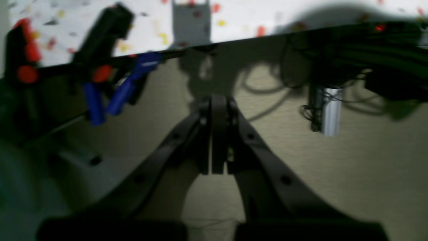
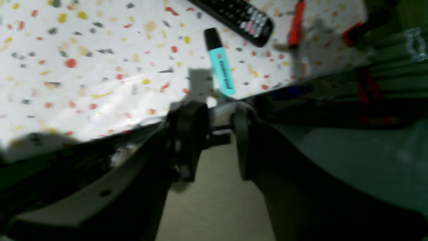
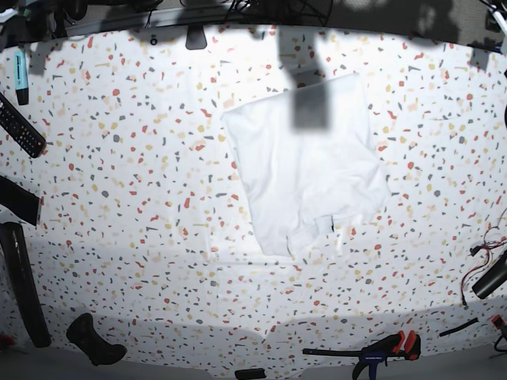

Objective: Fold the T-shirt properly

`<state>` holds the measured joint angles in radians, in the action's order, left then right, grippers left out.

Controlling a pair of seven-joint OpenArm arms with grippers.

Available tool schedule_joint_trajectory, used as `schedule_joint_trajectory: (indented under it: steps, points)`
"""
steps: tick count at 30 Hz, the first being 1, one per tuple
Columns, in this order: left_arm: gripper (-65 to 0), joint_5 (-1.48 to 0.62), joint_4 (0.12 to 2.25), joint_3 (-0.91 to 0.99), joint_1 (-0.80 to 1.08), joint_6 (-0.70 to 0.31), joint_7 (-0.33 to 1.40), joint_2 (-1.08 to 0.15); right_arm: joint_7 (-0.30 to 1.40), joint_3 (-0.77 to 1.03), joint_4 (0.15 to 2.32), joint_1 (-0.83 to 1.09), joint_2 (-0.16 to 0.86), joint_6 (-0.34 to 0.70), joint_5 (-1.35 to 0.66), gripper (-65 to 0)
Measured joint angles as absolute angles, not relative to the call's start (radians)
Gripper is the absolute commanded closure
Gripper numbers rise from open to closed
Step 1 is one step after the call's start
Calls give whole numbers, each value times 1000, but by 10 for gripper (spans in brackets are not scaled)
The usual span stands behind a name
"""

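The white T-shirt (image 3: 305, 170) lies in the base view on the speckled table (image 3: 142, 206), right of centre, folded into a rough rectangle with an uneven lower edge. Neither wrist view shows it. Parts of both grippers show in the base view. In the left wrist view my left gripper (image 1: 219, 147) is shut, fingers pressed together, hanging past the table edge (image 1: 234, 40) above the beige floor. In the right wrist view my right gripper (image 2: 215, 140) is open and empty, also just off the table edge (image 2: 133, 129).
A teal highlighter (image 2: 220, 63) and a black remote (image 2: 240, 16) lie near the table's edge; both show at the base view's left (image 3: 20, 75) (image 3: 20, 127). Red-black and blue clamps (image 1: 123, 87) grip the edge. Cables (image 1: 367, 50) hang under the table. A clamp (image 3: 388, 348) lies at front right.
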<state>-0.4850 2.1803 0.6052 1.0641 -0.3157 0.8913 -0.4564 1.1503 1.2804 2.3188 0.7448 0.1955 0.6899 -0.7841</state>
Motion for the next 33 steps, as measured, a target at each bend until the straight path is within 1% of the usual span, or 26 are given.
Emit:
schedule_joint_trajectory:
  steps: [3, 5, 7, 11, 15, 18, 22, 27, 30, 33]
  points:
    - [0, -548, 2180, 605, 1064, -365, 898, -419, 1147, 1262, 2319, 748, 124, 690, -835, -190]
    - [0, -567, 2180, 605, 1063, -370, 905, -392, 1150, 1228, 2319, 767, 77, 690, -837, -190]
    - [0, -570, 2180, 605, 1064, -384, 928, -359, 1153, 1182, 2317, 801, 59, 690, -836, -190]
    - [0, -571, 2151, 558, 1063, -397, 916, -349, 1149, 1084, 2273, 819, 83, 690, -808, -190]
    - [0, -570, 2050, 449, 1063, -447, 876, -349, 1143, 969, 2179, 818, 83, 692, -779, -190]
    - [0, -532, 1954, 364, 1041, -449, 822, -348, 1142, 881, 2075, 818, 88, 689, -777, -190]
    - [0, -430, 1796, 276, 963, -450, 812, -325, 1142, 771, 1927, 818, 95, 690, -743, -190]
    - [0, -427, 1569, 210, 869, -453, 731, -321, 1134, 662, 1750, 818, 126, 690, -741, -190]
    - [0, -376, 1423, 184, 813, -457, 673, -318, 1066, 600, 1641, 817, 151, 694, -697, -190]
    - [0, -304, 1272, 166, 759, -456, 558, -319, 915, 513, 1509, 816, 196, 694, -583, -190]
